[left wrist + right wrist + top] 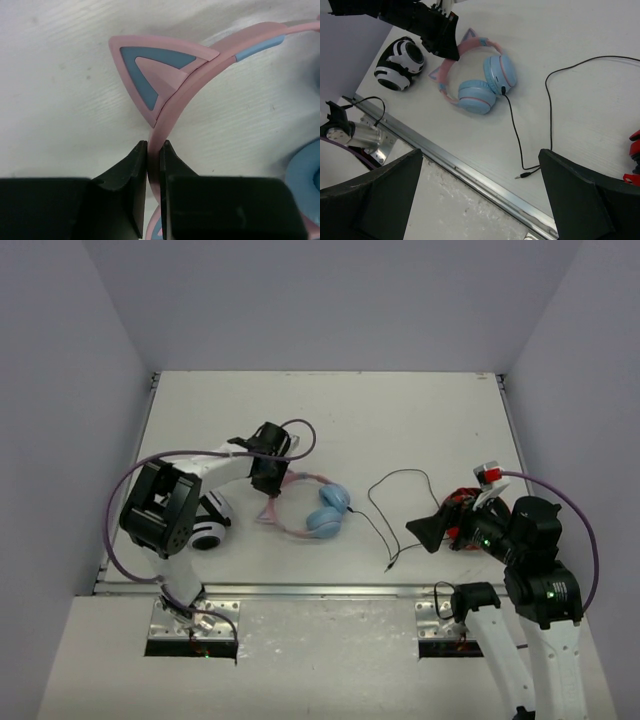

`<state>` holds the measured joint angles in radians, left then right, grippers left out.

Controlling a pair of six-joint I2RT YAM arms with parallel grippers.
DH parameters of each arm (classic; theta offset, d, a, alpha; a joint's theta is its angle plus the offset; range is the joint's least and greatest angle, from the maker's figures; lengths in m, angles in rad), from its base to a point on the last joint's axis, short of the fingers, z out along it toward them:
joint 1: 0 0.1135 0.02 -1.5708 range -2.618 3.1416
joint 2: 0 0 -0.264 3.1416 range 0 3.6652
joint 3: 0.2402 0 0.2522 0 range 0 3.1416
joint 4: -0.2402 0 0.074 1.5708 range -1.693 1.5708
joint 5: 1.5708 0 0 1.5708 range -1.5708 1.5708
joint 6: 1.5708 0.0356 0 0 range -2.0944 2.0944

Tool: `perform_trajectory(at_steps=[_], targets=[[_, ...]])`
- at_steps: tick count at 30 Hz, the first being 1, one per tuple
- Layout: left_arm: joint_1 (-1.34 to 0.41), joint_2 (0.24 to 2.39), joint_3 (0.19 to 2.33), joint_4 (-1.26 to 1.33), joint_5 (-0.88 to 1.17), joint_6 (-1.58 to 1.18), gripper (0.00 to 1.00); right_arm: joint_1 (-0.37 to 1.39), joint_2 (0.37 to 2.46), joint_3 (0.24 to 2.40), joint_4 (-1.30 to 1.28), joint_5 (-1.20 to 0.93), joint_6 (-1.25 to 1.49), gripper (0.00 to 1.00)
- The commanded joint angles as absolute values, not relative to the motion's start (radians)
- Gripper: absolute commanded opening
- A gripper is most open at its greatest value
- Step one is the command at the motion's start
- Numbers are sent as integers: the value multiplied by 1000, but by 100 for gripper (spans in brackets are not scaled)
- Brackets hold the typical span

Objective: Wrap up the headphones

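The headphones (318,512) lie on the table centre-left: pink headband with cat ears, light blue ear cups. They also show in the right wrist view (475,80). Their thin black cable (395,490) loops to the right and ends in a plug (522,175) near the front edge. My left gripper (268,478) is shut on the pink headband (172,115), just below a cat ear (150,70). My right gripper (428,530) is open and empty, held above the table's front right, with its fingers (585,200) wide apart over the plug end.
Black-and-white headphones (212,523) lie left of the pink ones, beside the left arm; they also show in the right wrist view (400,62). Red-and-black headphones (463,505) lie under the right wrist. A metal rail (470,172) marks the table's front edge.
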<state>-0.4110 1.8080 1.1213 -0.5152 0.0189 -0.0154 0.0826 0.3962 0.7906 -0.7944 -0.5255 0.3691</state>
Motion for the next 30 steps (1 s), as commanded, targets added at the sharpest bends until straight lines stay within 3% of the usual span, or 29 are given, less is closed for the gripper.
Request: perform_trajectory(at_steps=[1, 6, 10, 12, 17, 24, 30], targets=[[-413, 1623, 1121, -548, -92, -54, 0, 81, 384, 799, -761, -520, 359, 99], [-472, 1309, 1140, -639, -213, -83, 0, 81, 357, 694, -626, -626, 449, 99], [-495, 1154, 1227, -781, -365, -164, 0, 81, 341, 533, -317, -818, 572, 99], [-495, 1063, 1265, -816, -354, -176, 0, 81, 379, 464, -31, -885, 644, 99], [-495, 971, 1385, -900, -278, -221, 0, 121, 639, 557, -32, -760, 505, 99], [-495, 988, 1480, -950, -278, -301, 0, 398, 833, 643, -8, -619, 344, 99], [-495, 980, 1548, -946, -238, -336, 0, 437, 946, 649, 103, -554, 238, 94]])
